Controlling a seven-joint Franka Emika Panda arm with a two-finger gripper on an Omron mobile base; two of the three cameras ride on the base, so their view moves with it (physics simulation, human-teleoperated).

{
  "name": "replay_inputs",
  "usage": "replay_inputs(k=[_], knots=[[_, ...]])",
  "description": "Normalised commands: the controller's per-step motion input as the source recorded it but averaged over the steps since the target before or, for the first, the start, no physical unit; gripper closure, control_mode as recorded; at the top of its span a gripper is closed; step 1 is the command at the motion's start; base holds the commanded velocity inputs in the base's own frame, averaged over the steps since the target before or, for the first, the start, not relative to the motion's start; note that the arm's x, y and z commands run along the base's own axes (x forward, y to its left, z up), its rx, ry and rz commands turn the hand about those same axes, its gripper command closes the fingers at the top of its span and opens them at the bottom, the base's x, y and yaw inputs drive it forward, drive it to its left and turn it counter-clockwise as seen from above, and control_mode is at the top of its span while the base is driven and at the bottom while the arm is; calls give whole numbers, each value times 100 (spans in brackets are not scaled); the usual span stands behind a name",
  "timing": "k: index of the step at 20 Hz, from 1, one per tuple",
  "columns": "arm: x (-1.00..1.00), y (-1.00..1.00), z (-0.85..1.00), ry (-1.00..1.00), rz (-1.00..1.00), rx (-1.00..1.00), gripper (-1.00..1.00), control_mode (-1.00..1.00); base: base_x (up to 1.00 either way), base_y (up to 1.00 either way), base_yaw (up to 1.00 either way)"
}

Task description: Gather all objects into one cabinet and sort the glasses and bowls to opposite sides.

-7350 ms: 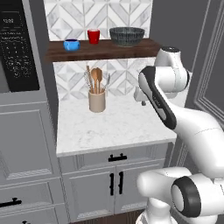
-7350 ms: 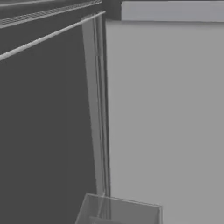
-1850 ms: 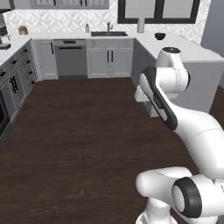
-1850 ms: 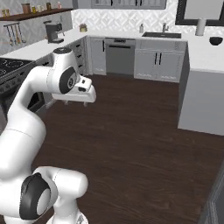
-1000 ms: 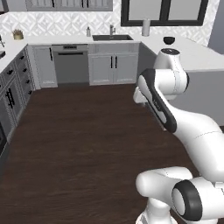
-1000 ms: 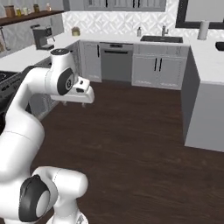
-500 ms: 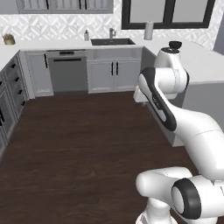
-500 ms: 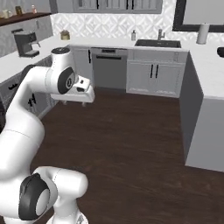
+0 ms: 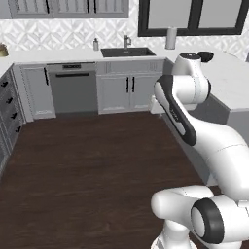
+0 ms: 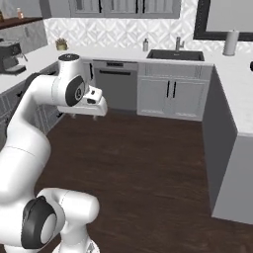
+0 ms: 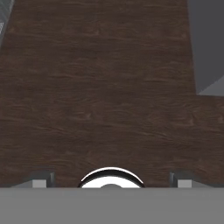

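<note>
Gripper (image 11: 111, 181) wide open, empty, over floor (image 11: 100, 87) near the sink (image 9: 127, 51); transit step, next find an object.

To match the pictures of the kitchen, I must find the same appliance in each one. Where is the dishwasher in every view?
Left base view: the dishwasher is upper left, under the back counter.
Right base view: it is upper centre, just right of the robot's hand.
Hand view: the camera looks down on the dark wood floor.
Shared landmark: the black sink, to the dishwasher's right in both base views.
</note>
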Motion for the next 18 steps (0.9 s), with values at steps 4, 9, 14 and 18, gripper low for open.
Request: replay_inputs(k=[4,9,14,18], knots=[[0,0,0,0,0,0,-100,100,100,36,-3],[0,0,0,0,0,0,-100,100,100,40,-2],[0,0,0,0,0,0,-100,100,100,46,-2],[0,0,0,0,0,0,-100,100,99,52,-1]])
